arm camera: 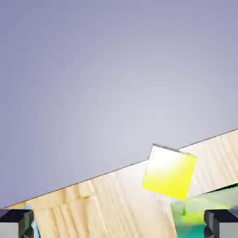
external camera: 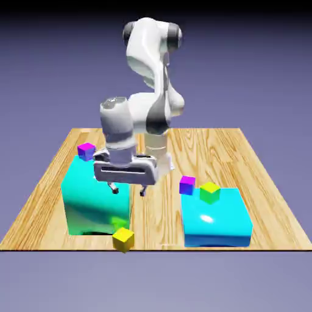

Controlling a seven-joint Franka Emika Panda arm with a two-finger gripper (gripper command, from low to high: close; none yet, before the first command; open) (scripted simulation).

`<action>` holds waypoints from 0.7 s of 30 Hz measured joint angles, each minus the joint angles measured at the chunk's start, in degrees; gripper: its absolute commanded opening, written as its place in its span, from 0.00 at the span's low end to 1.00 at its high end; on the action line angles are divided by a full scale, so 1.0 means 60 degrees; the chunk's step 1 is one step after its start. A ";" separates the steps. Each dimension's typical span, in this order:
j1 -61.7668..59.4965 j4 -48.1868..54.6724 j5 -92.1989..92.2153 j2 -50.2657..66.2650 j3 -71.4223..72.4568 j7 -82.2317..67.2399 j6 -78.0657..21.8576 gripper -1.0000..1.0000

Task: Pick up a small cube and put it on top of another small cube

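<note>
Small yellow cube (external camera: pixel 123 238) sits flat at table (external camera: pixel 36 207) front edge, corner toward camera; no long axis. Gripper (external camera: pixel 127 189) spread, empty, above and behind it, well apart.

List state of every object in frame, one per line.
gripper: jaws open, empty, above the table.
yellow cube: on the table at its near edge, not grasped.
green cube: resting on the right cyan block.
purple cube: on the far corner of the left cyan block.
second purple cube: beside the right cyan block's far corner; table or block, cannot tell.
</note>
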 measured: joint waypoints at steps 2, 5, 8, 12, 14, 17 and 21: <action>0.0012 0.0629 0.0218 0.0692 -0.0203 0.0062 -0.0690 0.50; 0.0030 0.1572 0.0545 0.1730 -0.0507 0.0156 -0.1725 0.50; 0.0049 0.2515 0.0871 0.2769 -0.0812 0.0249 -0.2761 0.50; 0.0074 0.3772 0.1307 0.4153 -0.1217 0.0373 -0.4141 0.50; 0.0086 0.4401 0.1525 0.4845 -0.1420 0.0436 -0.4831 0.50; 0.0145 0.4407 0.1740 0.5315 -0.1446 0.0382 -0.4751 0.50; 0.0266 0.3728 0.1989 0.5624 -0.1282 0.0191 -0.3807 0.00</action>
